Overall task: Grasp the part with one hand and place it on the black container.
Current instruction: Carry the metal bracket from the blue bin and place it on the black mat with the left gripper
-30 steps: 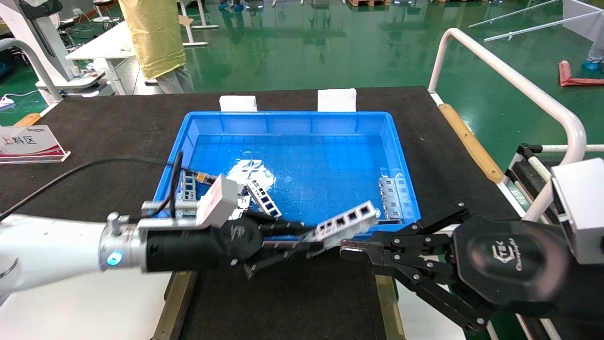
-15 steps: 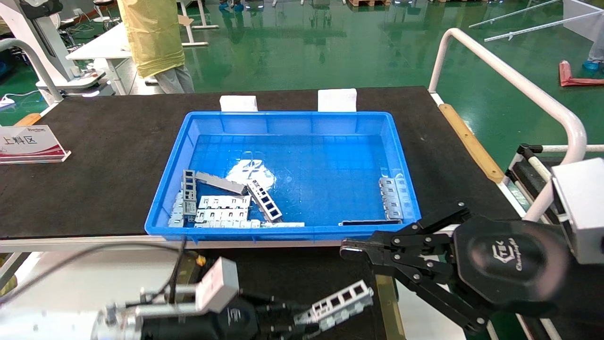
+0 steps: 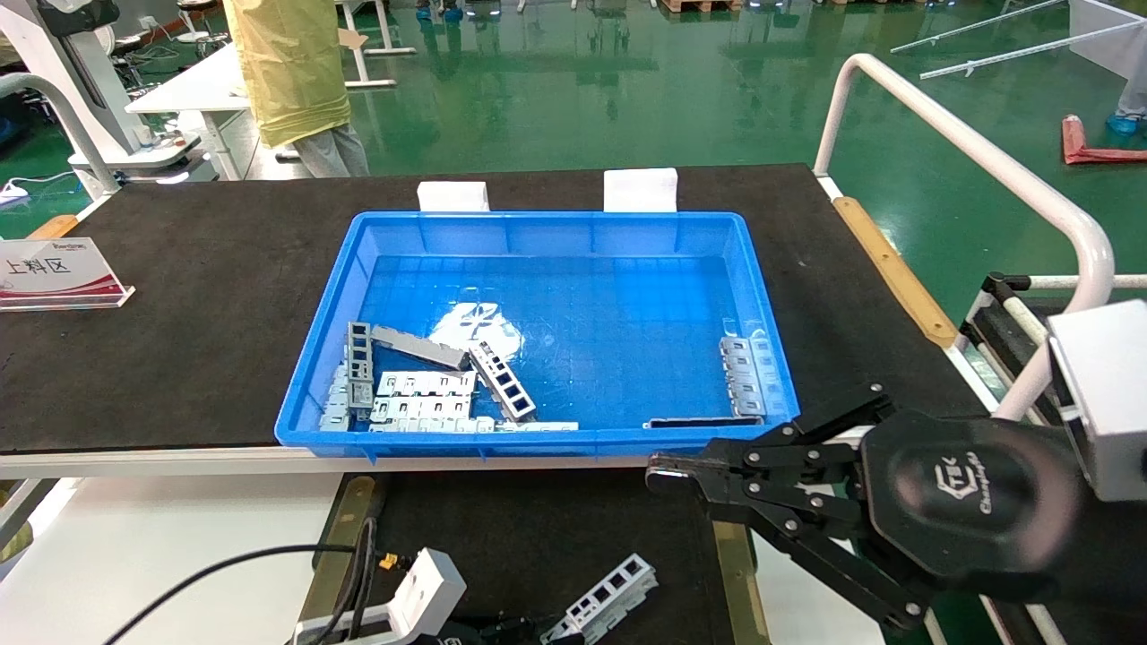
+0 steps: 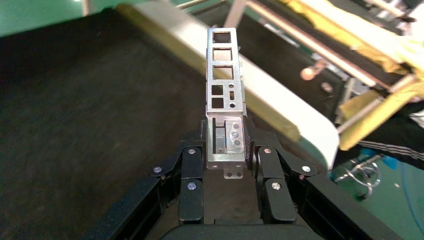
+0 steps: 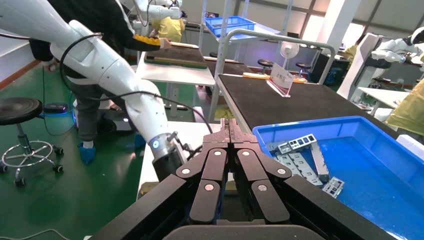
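Left hand (image 4: pixel 225 150): at the near edge of the head view, well above the black container, clenched on one end of the part.
Part (image 3: pixel 602 598): held in the left hand, its free end pointing right and far; the row of rectangular cutouts faces up, well above the container's dark floor.
Black container (image 3: pixel 538 528): near side of the blue bin, brass-coloured rails along its left and right edges.
Blue bin (image 3: pixel 547 228): on the black bench (image 3: pixel 179 269), with more metal parts (image 3: pixel 421 385) piled in its near-left corner and a few (image 3: pixel 744 376) at its near-right.
Right hand (image 5: pixel 229 131): near right, beside the bin's near-right corner, fingers pressed together, holding nothing.
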Robot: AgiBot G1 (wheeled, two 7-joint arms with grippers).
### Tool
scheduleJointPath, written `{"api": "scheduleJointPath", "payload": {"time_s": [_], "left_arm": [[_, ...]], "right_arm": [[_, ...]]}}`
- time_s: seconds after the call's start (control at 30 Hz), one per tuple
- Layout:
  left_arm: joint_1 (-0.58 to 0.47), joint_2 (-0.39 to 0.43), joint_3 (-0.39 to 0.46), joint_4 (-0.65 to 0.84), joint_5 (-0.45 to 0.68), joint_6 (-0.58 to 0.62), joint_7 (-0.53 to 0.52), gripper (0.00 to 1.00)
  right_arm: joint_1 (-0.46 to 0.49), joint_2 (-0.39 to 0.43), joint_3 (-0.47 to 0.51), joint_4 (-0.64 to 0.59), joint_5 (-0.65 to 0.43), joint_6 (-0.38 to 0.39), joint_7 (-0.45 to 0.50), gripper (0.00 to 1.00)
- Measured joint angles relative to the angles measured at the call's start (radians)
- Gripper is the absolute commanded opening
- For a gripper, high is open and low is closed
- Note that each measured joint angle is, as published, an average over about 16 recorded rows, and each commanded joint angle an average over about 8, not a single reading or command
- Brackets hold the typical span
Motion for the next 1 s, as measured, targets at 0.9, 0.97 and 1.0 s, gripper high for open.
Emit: {"api": "scheduleJointPath", "payload": {"time_s": [0.9,0.97,1.0], "left_arm": [[0.130,0.236,-0.124,0.153,-0.166,-0.382,-0.047,0.00],[0.133,0.253,-0.136,0.169,-0.176,-0.397,-0.048,0.00],[0.134,0.262,-0.142,0.176,-0.181,-0.403,-0.048,0.00]], "right_arm": [[0.000,0.000,-0.001,0.000,0.001,0.000,0.000,0.00],[0.000,0.000,-0.001,0.000,0.001,0.000,0.000,0.00],[0.000,0.000,-0.001,0.000,0.001,0.000,0.000,0.00]]}}
